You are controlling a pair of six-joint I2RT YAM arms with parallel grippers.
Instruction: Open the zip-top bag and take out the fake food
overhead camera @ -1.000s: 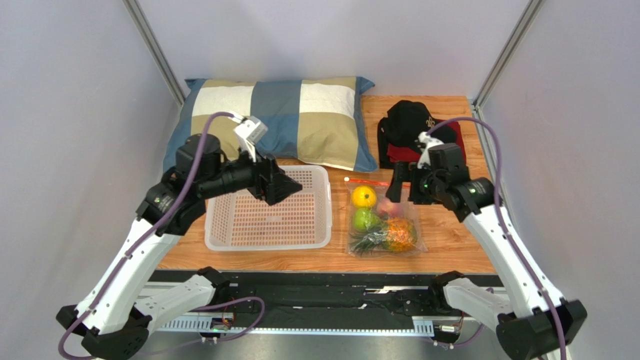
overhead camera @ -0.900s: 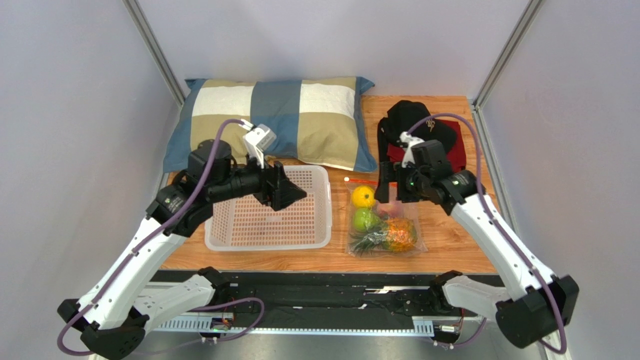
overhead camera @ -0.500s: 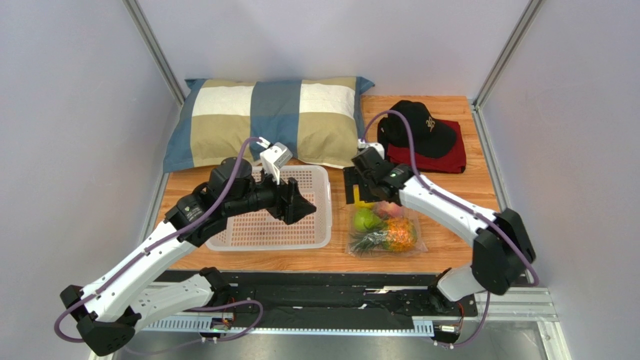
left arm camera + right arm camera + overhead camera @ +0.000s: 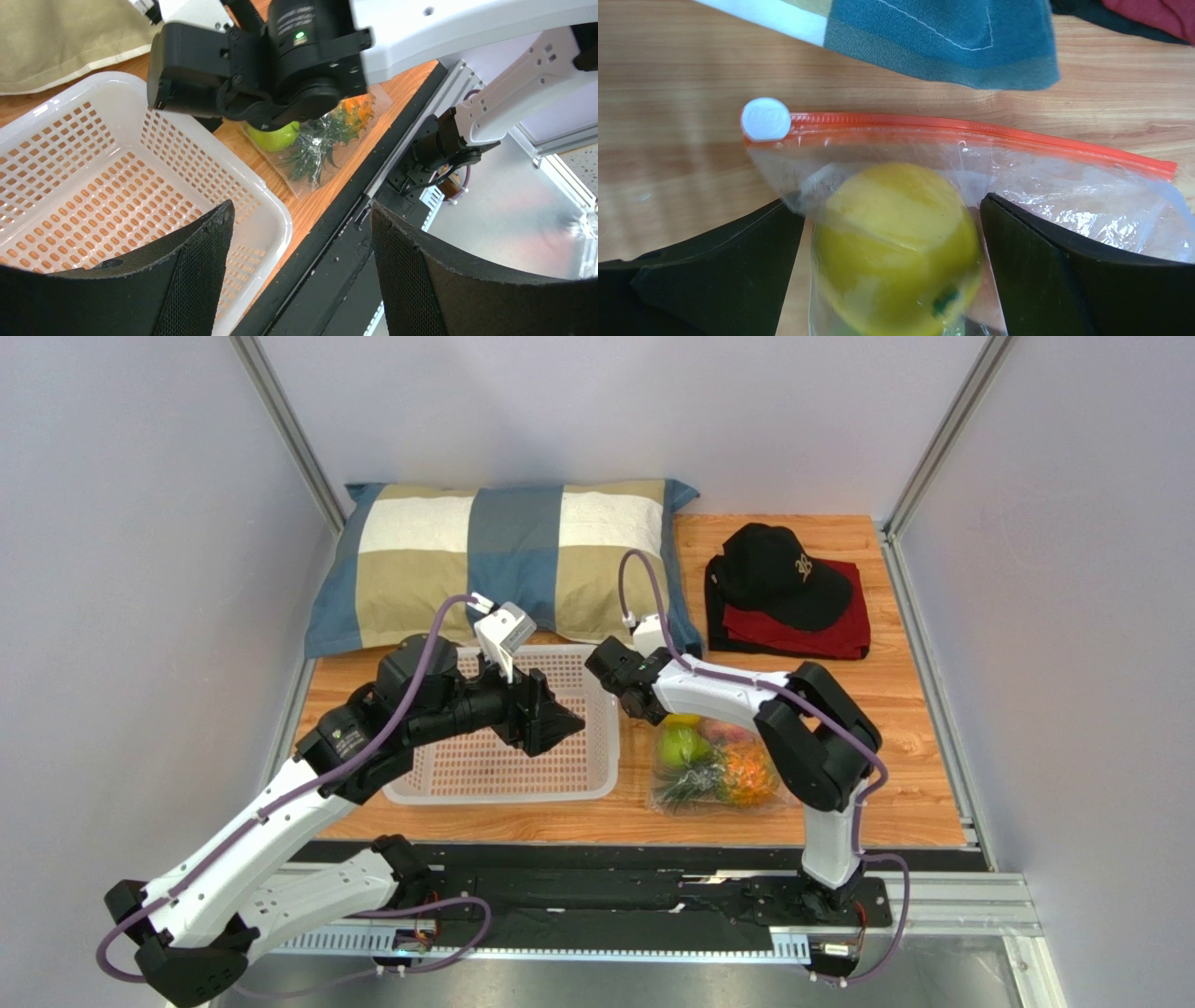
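The zip-top bag [image 4: 718, 767] lies on the table right of the basket, with the fake food inside: a green apple [image 4: 682, 746], a pineapple [image 4: 744, 773], and a yellow citrus [image 4: 899, 245]. In the right wrist view its red-orange zip strip [image 4: 990, 136] runs flat, with the white slider [image 4: 766, 119] at the left end. My right gripper [image 4: 892, 206] is open, its fingers either side of the citrus through the plastic; it also shows in the top view [image 4: 659, 707]. My left gripper [image 4: 561, 725] is open and empty above the basket's right part, also in its wrist view [image 4: 302, 206].
A white perforated basket [image 4: 421, 781] sits left of the bag. A checked pillow [image 4: 505, 560] lies behind it, its corner close to the zip [image 4: 948, 35]. A black cap [image 4: 779, 567] on red cloth [image 4: 828, 633] is at the back right. The table's front edge [image 4: 337, 203] runs below the left gripper.
My right arm has swung left and folded in, bringing its gripper from the bag's right side to the zip end over the citrus. My left gripper has moved slightly right over the basket.
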